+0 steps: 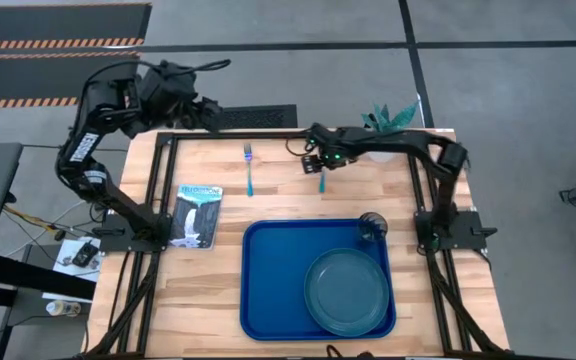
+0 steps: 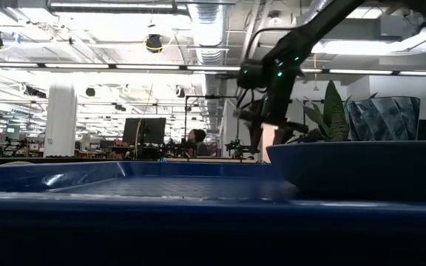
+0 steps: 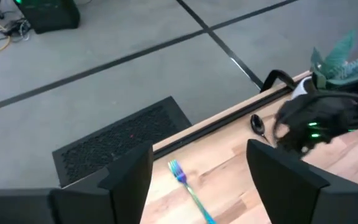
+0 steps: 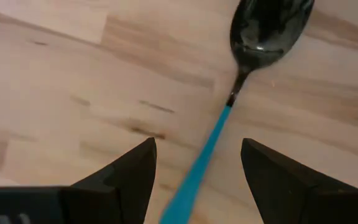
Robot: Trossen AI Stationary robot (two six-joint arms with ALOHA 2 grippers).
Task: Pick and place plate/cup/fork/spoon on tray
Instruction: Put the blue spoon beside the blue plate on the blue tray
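Note:
The spoon lies flat on the wooden table, its dark bowl toward the far edge and its blue handle running back between my right gripper's fingers. My right gripper is open, just above the spoon, one finger on each side of the handle, touching nothing; in the high view the right gripper covers the spoon's bowl end. The fork lies to the spoon's left. The plate and the cup stand on the blue tray. My left gripper is open, raised over the far left corner.
A potted plant stands at the far edge behind my right gripper. A printed packet lies on the table left of the tray. A black floor grate lies beyond the far edge. Bare wood shows between the cutlery and the tray.

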